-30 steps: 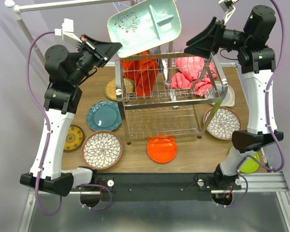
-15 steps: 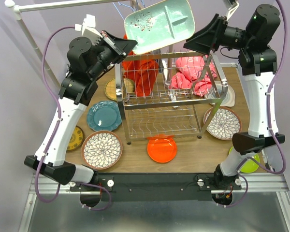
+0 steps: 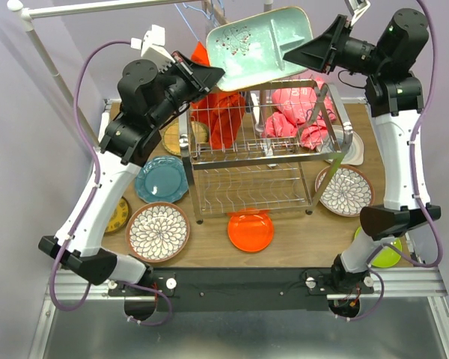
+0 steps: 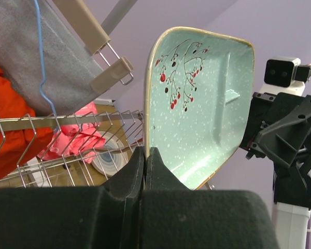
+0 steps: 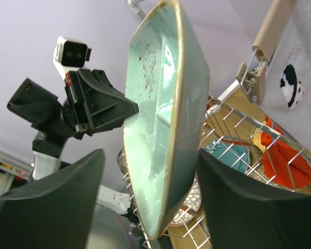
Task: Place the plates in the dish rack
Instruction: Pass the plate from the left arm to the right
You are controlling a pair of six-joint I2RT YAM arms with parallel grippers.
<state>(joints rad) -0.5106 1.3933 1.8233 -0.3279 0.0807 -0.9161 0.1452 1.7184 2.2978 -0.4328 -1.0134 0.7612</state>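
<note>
Right now my left gripper [image 4: 145, 154] is pinched tight on one rim of the mint-green squarish ceramic plate [image 3: 262, 45], holding it on edge in the air above the two-tier chrome wire dish rack [image 3: 266, 157]. My right gripper [image 3: 290, 54] stands apart, one finger on each face of the opposite rim, touching neither as far as I can see.

I judge this plate stiff, glazed and slick, heavy for a pinch on a single rim, and likely to chip against the wires. The raised rim opposite my left pinch is the place to grip, so the weight is shared.

By my count there are nine plates. One is aloft, and eight lie on the wooden table [image 3: 209, 254]:
- a teal plate [image 3: 161, 179]
- a tan plate [image 3: 172, 138]
- a small yellow patterned plate [image 3: 116, 215]
- two brown-and-white floral plates [image 3: 158, 231] [image 3: 344, 191]
- an orange plate [image 3: 251, 232]
- a lime-green plate [image 3: 387, 254]
- a white plate [image 3: 353, 155]

One rack, with no plate in it yet that I can see. Two cloths show past it: a red cloth [image 3: 223, 120] and a pink cloth [image 3: 293, 112].
</note>
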